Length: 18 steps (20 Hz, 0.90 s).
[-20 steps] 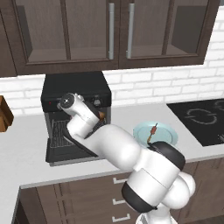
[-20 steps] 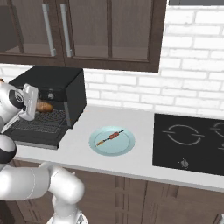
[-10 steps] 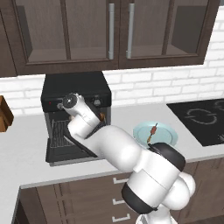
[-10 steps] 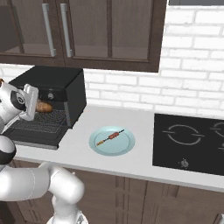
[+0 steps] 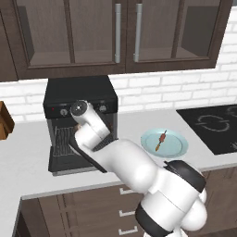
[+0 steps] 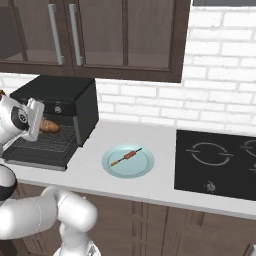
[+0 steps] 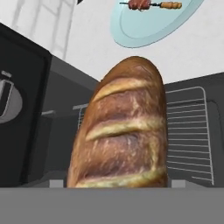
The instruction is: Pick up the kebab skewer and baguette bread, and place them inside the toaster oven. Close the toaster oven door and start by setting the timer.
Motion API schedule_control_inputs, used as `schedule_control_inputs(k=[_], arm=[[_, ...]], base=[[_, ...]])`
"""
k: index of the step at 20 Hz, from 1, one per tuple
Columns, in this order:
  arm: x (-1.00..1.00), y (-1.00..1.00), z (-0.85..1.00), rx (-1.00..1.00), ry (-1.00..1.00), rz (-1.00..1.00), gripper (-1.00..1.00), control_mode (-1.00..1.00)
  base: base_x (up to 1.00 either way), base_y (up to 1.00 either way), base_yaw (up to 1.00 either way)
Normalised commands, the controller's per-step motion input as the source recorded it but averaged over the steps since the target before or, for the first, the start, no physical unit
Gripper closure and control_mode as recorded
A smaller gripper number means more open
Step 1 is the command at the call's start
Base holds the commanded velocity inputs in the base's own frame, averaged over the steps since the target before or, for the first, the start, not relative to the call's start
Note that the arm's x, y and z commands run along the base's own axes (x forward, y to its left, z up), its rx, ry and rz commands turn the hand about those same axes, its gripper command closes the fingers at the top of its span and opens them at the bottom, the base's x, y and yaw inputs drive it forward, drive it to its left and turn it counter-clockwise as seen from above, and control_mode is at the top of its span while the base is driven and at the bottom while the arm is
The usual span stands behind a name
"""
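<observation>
the black boxy toaster oven point(image 6: 70, 102) stands on the pale grey bench point(image 6: 165, 175) under dark wood wall cupboards point(image 5: 120, 32), with its flat black door point(image 6: 37, 156) folded down and level in front of it. its wire rack point(image 6: 50, 144) reaches out over the door. the short reddish-brown crusted baguette point(image 6: 49, 126) is at the mouth of the oven, over the rack; in the hand view the loaf point(image 7: 122, 131) runs lengthwise straight out from the camera, close up, with the rack bars point(image 7: 188, 135) beside it. the white arm's hand point(image 6: 34, 120) is at the near end of the loaf, its fingers set apart either side of it; whether they press on the crust or stand just clear i cannot tell.

to the right of the oven, apart from it, a round pale blue plate point(image 6: 128, 161) lies on the bench and holds the thin kebab skewer with reddish-brown chunks and a light wooden handle, lying slantwise across its middle. further right is a black glass hob point(image 6: 220, 160) set into the bench.
</observation>
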Motion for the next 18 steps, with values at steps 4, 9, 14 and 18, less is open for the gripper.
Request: schedule_control_inputs(k=[4,9,14,18], arm=[[0.14,0.00,-0.05,0.00,0.00,-0.01,1.00,-1.00],[0.17,0.00,-0.01,0.00,0.04,-0.02,1.00,-1.00],[0.02,0.00,-0.15,0.00,0.08,-0.01,1.00,-1.00],[0.01,0.00,-0.26,0.00,0.00,-0.01,1.00,-1.00]], base=[[0.00,0.00,0.00],[0.00,0.00,0.00],[0.00,0.00,0.00],[0.00,0.00,0.00]])
